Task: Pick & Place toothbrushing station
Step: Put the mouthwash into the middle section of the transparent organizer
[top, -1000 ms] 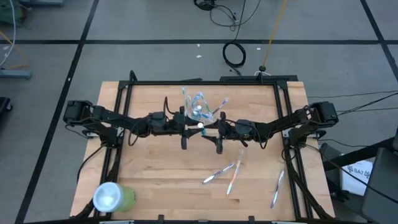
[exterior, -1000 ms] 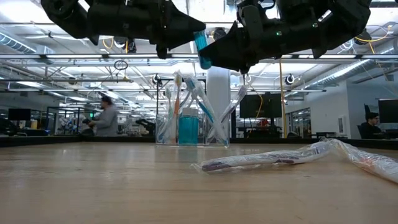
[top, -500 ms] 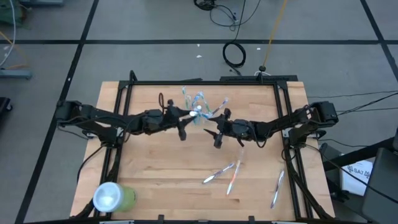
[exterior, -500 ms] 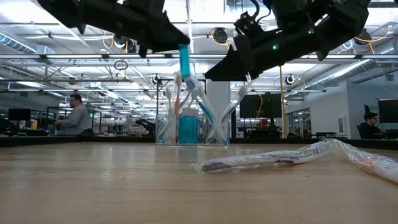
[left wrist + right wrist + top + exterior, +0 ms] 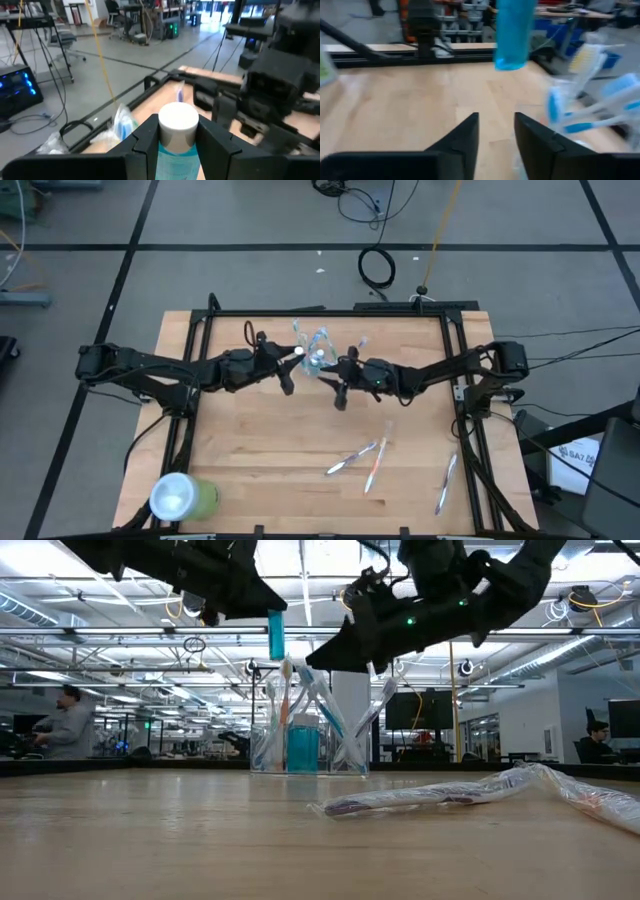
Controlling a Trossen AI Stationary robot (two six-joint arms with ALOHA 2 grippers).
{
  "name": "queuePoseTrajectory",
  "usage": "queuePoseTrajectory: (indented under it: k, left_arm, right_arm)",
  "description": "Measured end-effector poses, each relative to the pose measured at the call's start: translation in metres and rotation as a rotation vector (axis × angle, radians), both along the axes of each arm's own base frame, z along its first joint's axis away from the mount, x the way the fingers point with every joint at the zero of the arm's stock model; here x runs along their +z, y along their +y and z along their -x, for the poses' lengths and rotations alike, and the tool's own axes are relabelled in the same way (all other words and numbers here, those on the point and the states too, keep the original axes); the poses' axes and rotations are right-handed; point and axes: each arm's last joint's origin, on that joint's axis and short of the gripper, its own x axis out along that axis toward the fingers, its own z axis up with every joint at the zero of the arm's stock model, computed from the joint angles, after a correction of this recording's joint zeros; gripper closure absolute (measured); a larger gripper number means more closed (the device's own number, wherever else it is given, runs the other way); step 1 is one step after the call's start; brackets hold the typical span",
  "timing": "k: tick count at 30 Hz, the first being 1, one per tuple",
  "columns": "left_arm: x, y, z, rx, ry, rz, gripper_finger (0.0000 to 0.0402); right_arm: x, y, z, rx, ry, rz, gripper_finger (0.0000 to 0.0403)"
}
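Holding a blue tube point(image 5: 276, 636) with a white cap point(image 5: 178, 119), the left tool point(image 5: 287, 373) hangs above the worktop point(image 5: 250, 450).
Left tool's fingers point(image 5: 145, 142) clamp the tube, which hangs upright in the air just beside the clear cup point(image 5: 308, 745) at the worktop's far middle; toothbrushes point(image 5: 322, 705) stand in the cup. Right tool point(image 5: 340, 392) hovers on the cup's other side, fingers point(image 5: 465, 135) narrowly parted, gripping nothing. Wrapped toothbrushes point(image 5: 352, 457) lie on the near right; a green container point(image 5: 182, 498) lies at the near left corner. A person point(image 5: 62, 725) shows in the room behind.
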Motion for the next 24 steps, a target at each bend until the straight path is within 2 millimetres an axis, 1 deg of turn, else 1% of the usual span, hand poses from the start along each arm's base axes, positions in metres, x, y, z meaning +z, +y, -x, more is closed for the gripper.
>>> queuePoseTrajectory:
  k: [2,5,8,11,14,17,20,24]
  left_arm:
    - [-0.001,0.001,0.0,0.003,0.011,0.0,0.0293]
    - [-0.004,0.001,0.001,0.004,0.043,0.001,0.0293]
    - [-0.005,0.001,0.001,0.004,0.055,0.002,0.0293]
    - [-0.003,0.001,0.001,0.003,0.04,-0.004,0.0293]
    - [-0.004,0.001,0.001,0.002,0.042,-0.006,0.0293]
    - [-0.004,0.001,0.001,0.003,0.044,-0.007,0.0293]
    - [-0.004,0.001,0.001,0.002,0.044,-0.007,0.0293]
    - [-0.004,0.001,0.001,0.003,0.044,-0.007,0.0293]
  right_arm:
    - [0.001,-0.005,-0.002,-0.01,0.003,0.022,0.0306]
    - [0.0,-0.01,-0.001,-0.025,0.011,0.024,0.0311]
    - [-0.002,-0.014,0.0,-0.036,0.03,0.026,0.0289]
    - [-0.003,-0.019,0.001,-0.062,0.044,0.033,0.0251]
    - [-0.003,-0.022,0.002,-0.13,0.047,0.05,0.0213]
    - [0.0,-0.023,0.002,-0.152,0.032,0.087,0.0188]
    - [0.0,-0.026,0.002,-0.156,0.035,0.081,0.0175]
    - [-0.002,-0.028,0.003,-0.168,0.053,0.075,0.0174]
